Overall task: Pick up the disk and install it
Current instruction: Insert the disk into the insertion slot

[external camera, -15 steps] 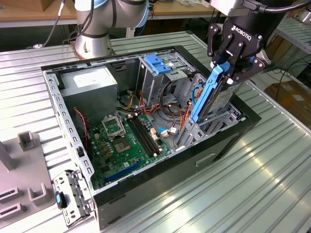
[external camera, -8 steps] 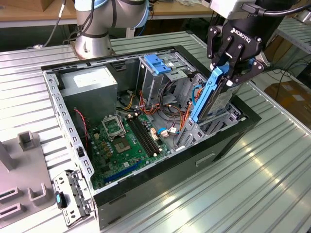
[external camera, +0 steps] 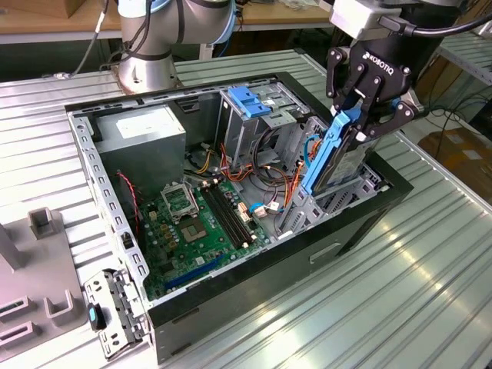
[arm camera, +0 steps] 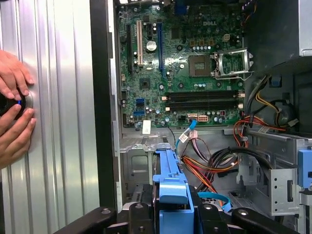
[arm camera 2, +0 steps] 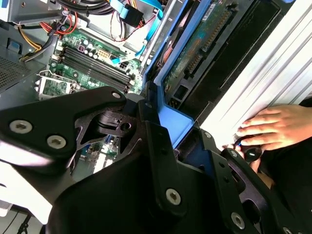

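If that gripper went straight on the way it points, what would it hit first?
Probably the drive bay right beneath: the gripper, shut on the disk, points down into the case. Depth is unclear.

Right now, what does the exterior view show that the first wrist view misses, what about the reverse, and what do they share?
Exterior view: the arm's base behind the open computer case, a grey fixture block at the exterior view's left, and the whole gripper shut on the disk, holding it tilted over the case.
First wrist view: a person's hands on a small dark device on the ribbed table beside the case.
Both: the green motherboard, its processor socket, the disk's blue rail and the orange cables.
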